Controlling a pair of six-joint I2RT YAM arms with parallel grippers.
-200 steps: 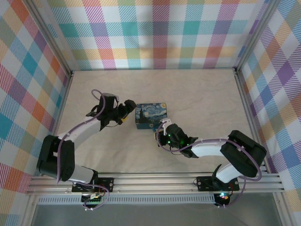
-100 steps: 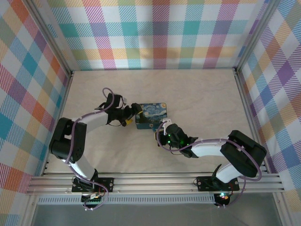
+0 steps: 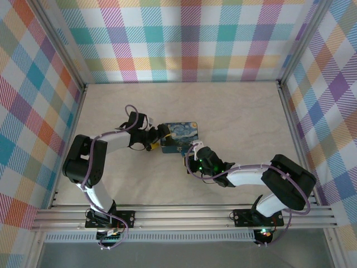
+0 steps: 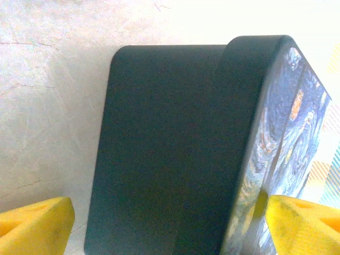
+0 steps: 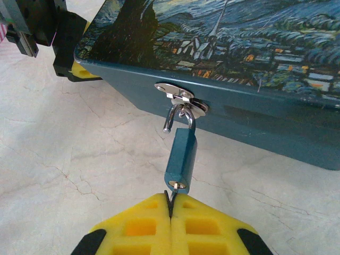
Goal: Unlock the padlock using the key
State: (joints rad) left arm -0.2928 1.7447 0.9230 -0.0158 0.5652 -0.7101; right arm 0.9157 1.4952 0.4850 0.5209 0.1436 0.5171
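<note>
The small teal-blue padlock (image 5: 180, 156) hangs by its silver shackle from the hasp (image 5: 180, 98) on the front wall of the starry-night box (image 5: 239, 53). One shackle end (image 5: 167, 126) stands free of the body. The tiny silvery key (image 5: 172, 195) sits in the keyhole at the padlock's lower end, with my right gripper (image 5: 171, 204) shut on it. My left gripper (image 4: 170, 223) is open and straddles the box's left end (image 4: 159, 149). One of its yellow fingers (image 4: 37, 223) lies just off the dark side, the other (image 4: 303, 223) against the painted lid. From above, the left gripper (image 3: 156, 138) meets the box (image 3: 179, 137).
The box lies mid-table on a pale marbled top (image 3: 234, 111). Checked walls with metal posts close in the left, right and back. The right arm (image 3: 245, 176) stretches low from the near right toward the box front.
The left arm has swung in and its gripper has slid right, up to the box's left end. The right gripper, key and padlock have stayed put.
</note>
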